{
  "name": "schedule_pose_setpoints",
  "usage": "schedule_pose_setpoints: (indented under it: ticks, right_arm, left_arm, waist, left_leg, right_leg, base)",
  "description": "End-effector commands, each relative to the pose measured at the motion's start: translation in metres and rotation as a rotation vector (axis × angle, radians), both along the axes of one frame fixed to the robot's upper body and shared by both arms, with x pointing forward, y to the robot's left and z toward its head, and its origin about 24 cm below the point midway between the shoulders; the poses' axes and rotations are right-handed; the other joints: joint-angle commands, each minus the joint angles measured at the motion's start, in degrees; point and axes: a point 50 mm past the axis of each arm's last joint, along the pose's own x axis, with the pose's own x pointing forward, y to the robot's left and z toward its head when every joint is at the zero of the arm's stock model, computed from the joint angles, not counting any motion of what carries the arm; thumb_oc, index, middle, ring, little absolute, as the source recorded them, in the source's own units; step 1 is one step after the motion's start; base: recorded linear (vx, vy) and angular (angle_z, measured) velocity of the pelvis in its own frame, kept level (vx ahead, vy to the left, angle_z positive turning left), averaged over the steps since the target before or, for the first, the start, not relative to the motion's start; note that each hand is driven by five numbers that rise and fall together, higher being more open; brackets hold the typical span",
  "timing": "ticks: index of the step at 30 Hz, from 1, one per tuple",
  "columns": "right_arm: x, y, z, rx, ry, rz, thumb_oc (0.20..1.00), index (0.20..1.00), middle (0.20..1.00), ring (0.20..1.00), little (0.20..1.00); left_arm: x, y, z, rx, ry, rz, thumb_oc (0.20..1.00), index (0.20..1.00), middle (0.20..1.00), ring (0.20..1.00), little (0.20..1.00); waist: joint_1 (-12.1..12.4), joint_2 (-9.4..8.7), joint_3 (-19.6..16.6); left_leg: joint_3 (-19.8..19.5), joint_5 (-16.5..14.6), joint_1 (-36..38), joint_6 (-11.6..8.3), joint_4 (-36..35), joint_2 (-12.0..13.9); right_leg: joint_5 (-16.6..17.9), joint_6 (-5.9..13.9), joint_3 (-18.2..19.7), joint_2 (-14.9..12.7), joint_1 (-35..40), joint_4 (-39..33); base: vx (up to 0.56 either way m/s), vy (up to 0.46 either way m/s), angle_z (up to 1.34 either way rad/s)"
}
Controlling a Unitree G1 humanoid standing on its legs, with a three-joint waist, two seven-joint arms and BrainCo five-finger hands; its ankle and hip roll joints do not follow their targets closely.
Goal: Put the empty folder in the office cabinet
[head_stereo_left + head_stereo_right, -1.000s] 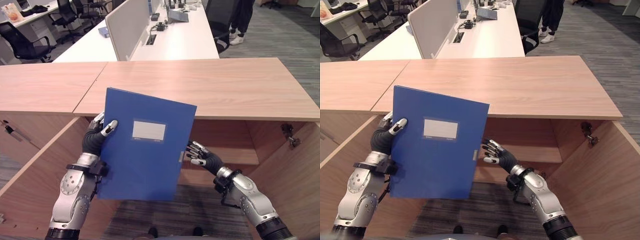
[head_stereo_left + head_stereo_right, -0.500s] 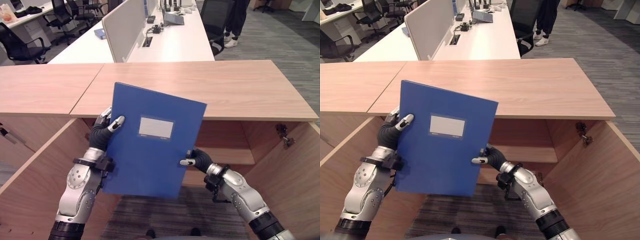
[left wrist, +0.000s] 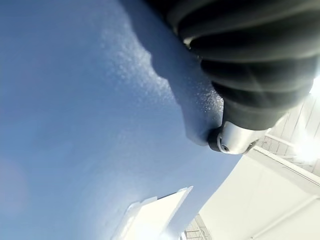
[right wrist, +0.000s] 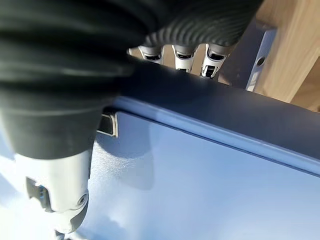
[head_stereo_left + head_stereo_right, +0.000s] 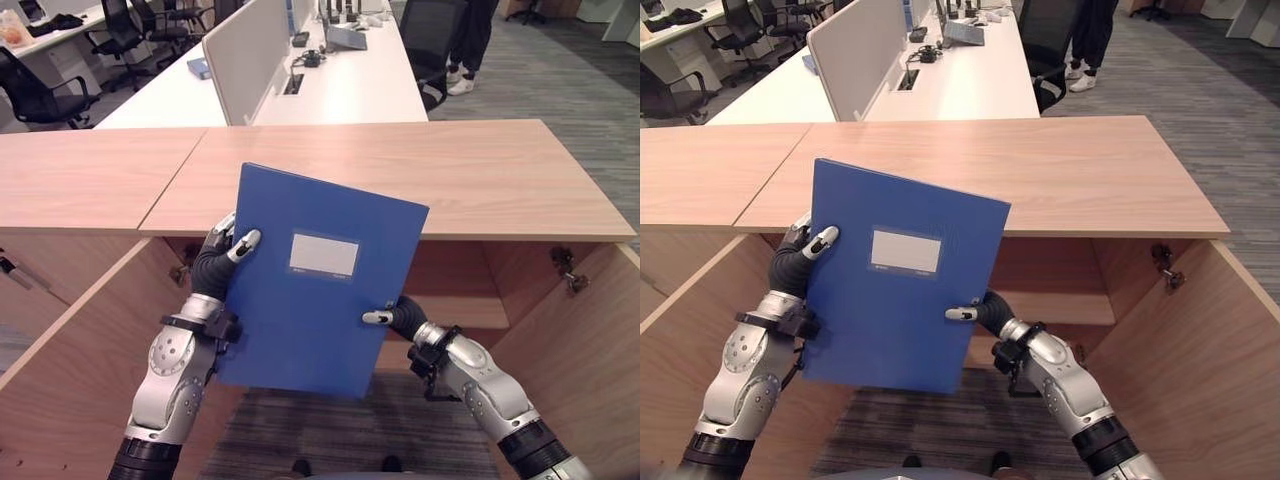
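Observation:
A blue folder with a white label is held upright and slightly tilted in front of the open wooden cabinet. My left hand grips its left edge, thumb on the front cover, fingers behind. My right hand is open round the right edge low down, thumb on the front and fingers round the back. The folder covers the middle of the cabinet opening. The blue cover lies right against the left palm.
The cabinet's wooden top runs across the view, its open doors standing out at either side. A shelf shows inside at the right. Beyond are white desks, office chairs and a person's legs.
The folder has moved a little to the right and up in my left hand. A second ago my right hand was apart from it and open; now it is round the right edge, still open.

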Motion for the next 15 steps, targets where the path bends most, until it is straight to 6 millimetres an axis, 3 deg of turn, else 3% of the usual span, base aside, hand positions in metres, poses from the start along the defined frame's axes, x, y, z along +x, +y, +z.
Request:
schedule_pose_setpoints:
  ticks: [1, 9, 15]
  right_arm:
    - [0.011, 0.054, 0.036, 0.175, -0.136, 0.134, 0.200, 0.200, 0.200, 0.200, 0.200]
    - [0.008, 0.054, 0.037, 0.197, -0.136, 0.135, 0.200, 0.200, 0.200, 0.200, 0.200]
    - [0.007, 0.043, 0.031, 0.159, -0.130, 0.099, 0.200, 0.200, 0.200, 0.200, 0.200]
  left_arm:
    - [0.012, -0.033, 0.031, -0.076, -0.159, -0.137, 0.200, 0.200, 0.200, 0.200, 0.200]
    - [0.013, -0.041, 0.028, -0.125, -0.139, -0.162, 0.200, 0.200, 0.200, 0.200, 0.200]
    - [0.010, -0.037, 0.029, -0.139, -0.146, -0.153, 0.200, 0.200, 0.200, 0.200, 0.200]
  waist:
    - [-0.75, -2.56, -0.50]
    - [-0.81, -2.74, -0.48]
    - [-0.76, -2.83, -0.52]
  left_leg:
    - [1.57, -5.22, 1.51, -2.36, 0.20, 2.07]
    - [0.97, -5.19, 1.25, -2.23, 0.20, 1.75]
    - [0.73, -5.30, 1.20, -2.18, 0.20, 1.61]
  right_leg:
    - [-6.36, 6.06, -0.78, -6.53, 4.64, 0.47]
    - [-6.40, 6.15, -0.67, -6.77, 4.59, 0.64]
    - [-6.34, 6.23, -0.67, -6.94, 4.60, 0.67]
  base:
    - [0.00, 0.000, 0.00]
    - [0.01, 0.003, 0.03]
    - [0.01, 0.002, 0.02]
